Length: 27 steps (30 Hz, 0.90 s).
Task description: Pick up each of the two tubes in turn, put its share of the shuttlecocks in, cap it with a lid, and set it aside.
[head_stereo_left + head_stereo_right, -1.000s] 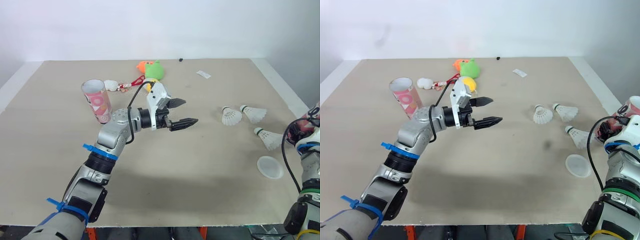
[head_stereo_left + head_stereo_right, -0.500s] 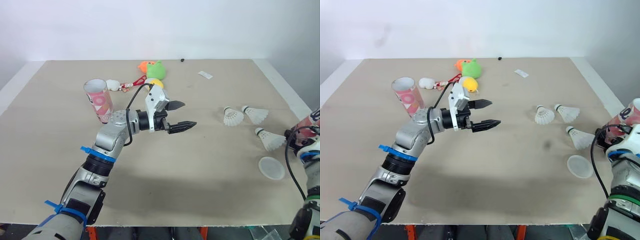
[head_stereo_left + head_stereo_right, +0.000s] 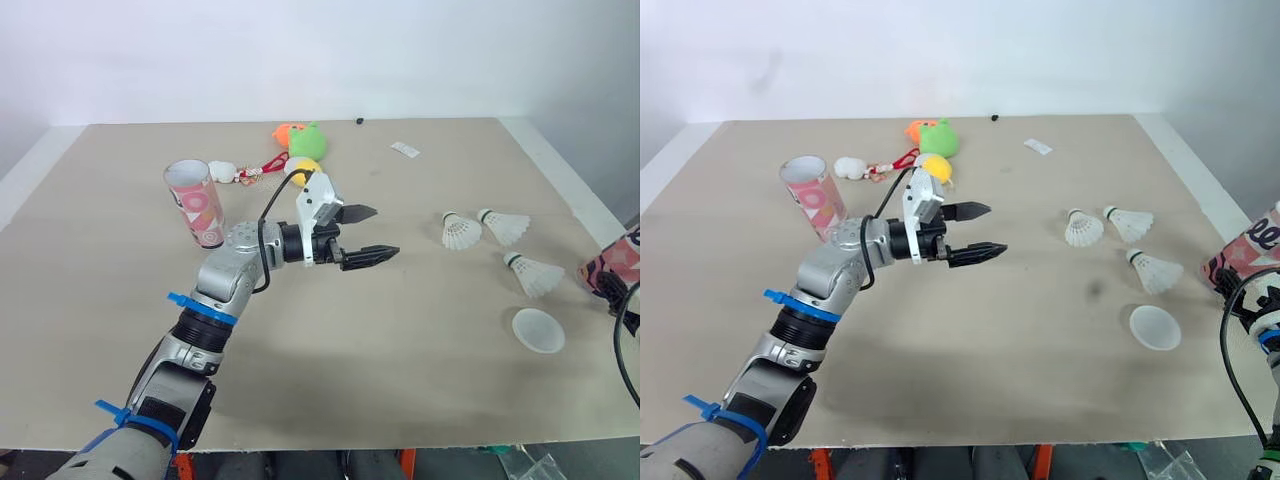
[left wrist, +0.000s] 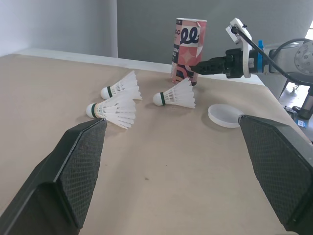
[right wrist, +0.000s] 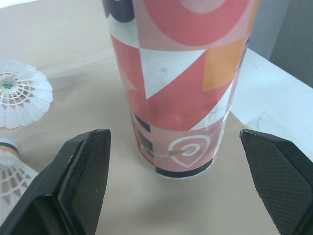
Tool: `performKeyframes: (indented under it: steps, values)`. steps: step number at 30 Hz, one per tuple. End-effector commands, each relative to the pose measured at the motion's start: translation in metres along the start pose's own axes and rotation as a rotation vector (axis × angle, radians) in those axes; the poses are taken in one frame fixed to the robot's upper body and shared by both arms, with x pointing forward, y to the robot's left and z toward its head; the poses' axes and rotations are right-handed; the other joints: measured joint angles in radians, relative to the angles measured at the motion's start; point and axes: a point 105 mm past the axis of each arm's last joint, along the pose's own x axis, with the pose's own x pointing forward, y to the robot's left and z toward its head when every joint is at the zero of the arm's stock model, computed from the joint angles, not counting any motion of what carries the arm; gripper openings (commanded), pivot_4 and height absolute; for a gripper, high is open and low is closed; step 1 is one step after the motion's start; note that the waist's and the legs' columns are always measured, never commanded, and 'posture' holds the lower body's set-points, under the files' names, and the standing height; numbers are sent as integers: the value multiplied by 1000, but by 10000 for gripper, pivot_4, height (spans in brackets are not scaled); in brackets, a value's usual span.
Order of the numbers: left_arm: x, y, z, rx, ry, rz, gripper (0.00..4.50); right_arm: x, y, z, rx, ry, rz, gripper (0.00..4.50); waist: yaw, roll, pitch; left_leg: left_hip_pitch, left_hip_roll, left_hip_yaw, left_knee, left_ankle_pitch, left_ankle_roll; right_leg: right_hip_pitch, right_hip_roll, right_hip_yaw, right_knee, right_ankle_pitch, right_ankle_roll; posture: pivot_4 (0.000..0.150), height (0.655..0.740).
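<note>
The upright tube at the frame's right edge stands dead ahead of the right gripper, its empty fingers spread wide, while the left gripper, likewise spread, hangs mid-frame, well apart.

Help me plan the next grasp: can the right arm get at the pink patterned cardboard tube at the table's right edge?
Probably yes. The right pincer is open, facing the upright pink patterned cardboard tube squarely with nothing between them; the white feathered shuttlecocks lie aside.
</note>
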Motion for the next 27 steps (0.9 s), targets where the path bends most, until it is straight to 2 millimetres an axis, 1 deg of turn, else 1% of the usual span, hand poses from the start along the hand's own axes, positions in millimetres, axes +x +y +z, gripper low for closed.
performKeyframes:
  steps: [1, 4, 7, 9, 10, 12, 15, 16, 17, 18, 19, 21, 22, 25, 27]
  values:
    - [2, -1, 16, 42, -42, -15, 45000, -6, -1, 17, -6, -50, 14, 44861, 1, 0, 0, 0, -1, 1, 0, 0, 1, 0, 0, 0, 0, 0, 0, 1500, 7323]
    - [-3, 1, 15, 41, -35, -4, 45000, -18, 3, 13, -12, -11, 86, 44861, 1, 0, 0, 0, -1, 1, 0, 1, 1, 0, 0, 1, 0, 0, 0, 1500, 7323]
    - [-12, 1, 10, 35, -11, 6, 45000, -33, 1, 11, -17, 26, 136, 44861, 2, 0, 0, -1, -1, 0, -1, 1, 1, 0, 0, 0, 0, 0, 1, 1500, 7323]
    - [-28, -4, -2, 31, 46, -4, 45000, -49, 3, 12, -16, 65, 218, 44861, 1, 1, -1, -1, -1, 1, -1, 0, 2, 0, -1, 1, 0, -1, 1, 1500, 7323]
    - [-37, -7, -8, 26, 77, -8, 45000, -59, 13, 15, -33, 72, 293, 44861, 1, 2, -1, -1, -1, 0, -1, 0, 2, 0, -1, 2, -1, -1, 1, 1500, 7323]
    - [-54, -12, -18, 18, 122, 5, 45000, -76, 40, 23, -79, 72, 462, 44861, -2, 4, -2, 1, 0, 0, -2, -2, 5, 0, 0, 4, 0, -2, 1, 1500, 7323]
    - [-82, -11, -28, -8, 167, 98, 45000, -99, 94, 28, -161, 81, 747, 44861, -9, 2, -1, 4, 5, 3, -2, -2, 6, 0, 3, 7, 0, -2, 0, 1500, 7323]
    - [-92, -10, -31, -9, 180, 147, 45000, -103, 111, 27, -193, 88, 826, 44861, -8, 0, 0, 5, 6, 4, -1, -2, 6, 1, 4, 7, 0, -1, 1, 1500, 7323]
    - [-100, -8, -33, -9, 190, 188, 45000, -105, 123, 26, -213, 93, 880, 44861, -8, -1, 0, 5, 7, 4, -1, -2, 6, 1, 4, 7, 0, 1, 1, 1500, 7323]
    - [-112, -4, -34, -4, 192, 272, 45000, -104, 149, 23, -253, 95, 977, 44861, -9, -4, 1, 5, 6, 3, 0, -1, 5, 2, 4, 7, 0, 2, 1, 1500, 7323]
    - [-121, -2, -35, -1, 193, 330, 45000, -105, 166, 21, -282, 94, 1042, 44861, -9, -6, 2, 7, 7, 5, 1, 0, 5, 3, 4, 8, 0, 3, 0, 1500, 7323]
    - [-141, 5, -35, 8, 191, 475, 45000, -101, 201, 16, -343, 68, 1146, 44861, -13, -11, 5, 10, 9, 7, 1, 1, 6, 4, 4, 9, -1, 4, -4, 1500, 7323]
    - [-149, 7, -34, 3, 182, 532, 45000, -96, 214, 17, -373, 34, 1174, 44861, -16, -14, 7, 10, 10, 8, 1, 2, 5, 4, 5, 9, -1, 6, -5, 1500, 7323]
    - [-182, 3, -32, 18, 171, 730, 45000, -67, 258, 20, -346, -56, 1224, 44861, -18, -18, 9, 10, 12, 11, 1, 4, 5, 2, 5, 9, -1, 9, -6, 1500, 7323]
    - [-196, 0, -32, 25, 167, 819, 45000, -55, 277, 18, -357, -82, 1229, 44861, -14, -18, 9, 7, 12, 13, 1, 4, 4, 0, 5, 9, -1, 10, -7, 1500, 7323]
